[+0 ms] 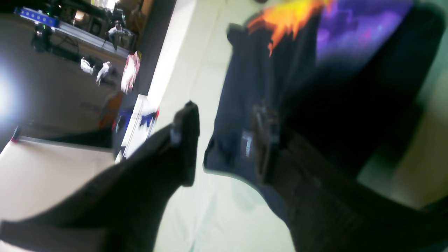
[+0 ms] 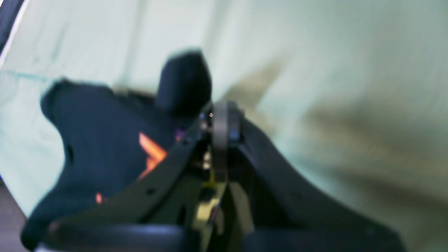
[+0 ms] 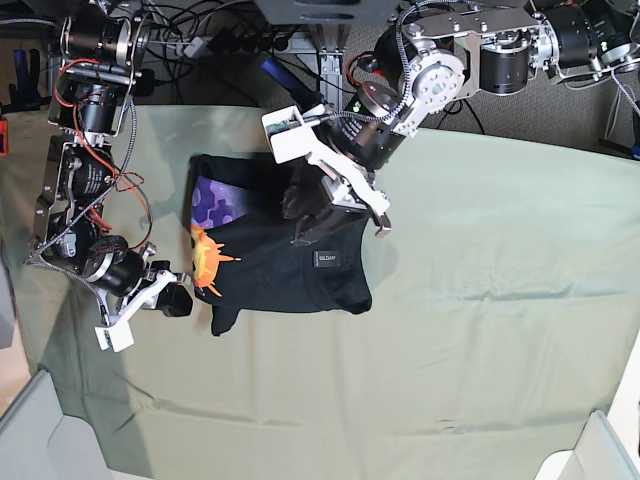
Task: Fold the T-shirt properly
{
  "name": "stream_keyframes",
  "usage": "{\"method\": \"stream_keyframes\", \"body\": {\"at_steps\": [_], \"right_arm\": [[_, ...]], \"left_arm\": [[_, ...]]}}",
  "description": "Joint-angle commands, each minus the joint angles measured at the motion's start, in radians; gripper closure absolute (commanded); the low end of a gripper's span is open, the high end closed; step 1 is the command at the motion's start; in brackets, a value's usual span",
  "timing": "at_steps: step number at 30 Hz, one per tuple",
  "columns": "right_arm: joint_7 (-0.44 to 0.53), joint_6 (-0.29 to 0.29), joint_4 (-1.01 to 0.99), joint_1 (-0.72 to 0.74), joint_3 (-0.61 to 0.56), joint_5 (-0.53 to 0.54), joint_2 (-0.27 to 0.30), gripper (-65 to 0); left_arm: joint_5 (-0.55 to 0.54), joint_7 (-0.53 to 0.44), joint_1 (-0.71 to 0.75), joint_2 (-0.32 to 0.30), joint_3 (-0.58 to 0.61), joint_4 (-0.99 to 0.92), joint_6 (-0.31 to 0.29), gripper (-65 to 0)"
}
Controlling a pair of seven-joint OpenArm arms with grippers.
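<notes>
The black T-shirt (image 3: 270, 265) lies partly folded on the table, with its purple print and orange sun-face at its left edge. In the left wrist view the T-shirt (image 1: 245, 87) fills the middle, print at the top. My left gripper (image 3: 340, 220) is partly open high over the shirt's upper right part. In its wrist view the left gripper (image 1: 225, 106) has one finger over the cloth near a small label (image 1: 246, 145) and the other over bare table cloth. My right gripper (image 3: 178, 300) is shut beside the shirt's left edge. In the blurred right wrist view the right gripper (image 2: 220, 119) shows no cloth between its fingers.
The pale green table cloth (image 3: 480, 300) covers the table, with wrinkles. Grey bins stand at the front left corner (image 3: 30, 430) and the front right corner (image 3: 600, 455). Cables and motors crowd the back edge (image 3: 230, 40). The table's edge (image 1: 164, 59) shows in the left wrist view.
</notes>
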Motion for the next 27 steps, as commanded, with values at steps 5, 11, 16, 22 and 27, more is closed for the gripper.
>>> {"method": "stream_keyframes", "body": {"at_steps": [5,11,16,22,27], "right_arm": [[0.032,0.080,-0.022,0.114,0.005,-0.013,0.014,0.0],[0.090,0.080,-0.152,0.182,0.005,-0.063,0.014,0.0],[0.121,0.081,-0.250,0.202,0.005,-0.076,0.013,0.0],[0.132,0.080,-0.323,0.211,-0.020,-0.107,0.013,0.0],[0.131,0.080,-0.324,0.209,-0.109,-0.107,0.008,0.0]], "left_arm": [[-0.011,-0.008,0.018,-0.006,-0.003,0.007,0.008,0.0],[-0.111,-0.062,0.018,-0.022,-0.003,-0.018,-0.085,0.0],[-0.137,-0.146,0.014,-0.004,-0.022,-0.146,-0.216,0.0],[-0.147,-0.169,-0.010,0.060,-0.023,-0.323,-0.304,0.0],[-0.155,-0.183,-0.019,0.090,-0.023,-0.386,-0.327,0.0]]}}
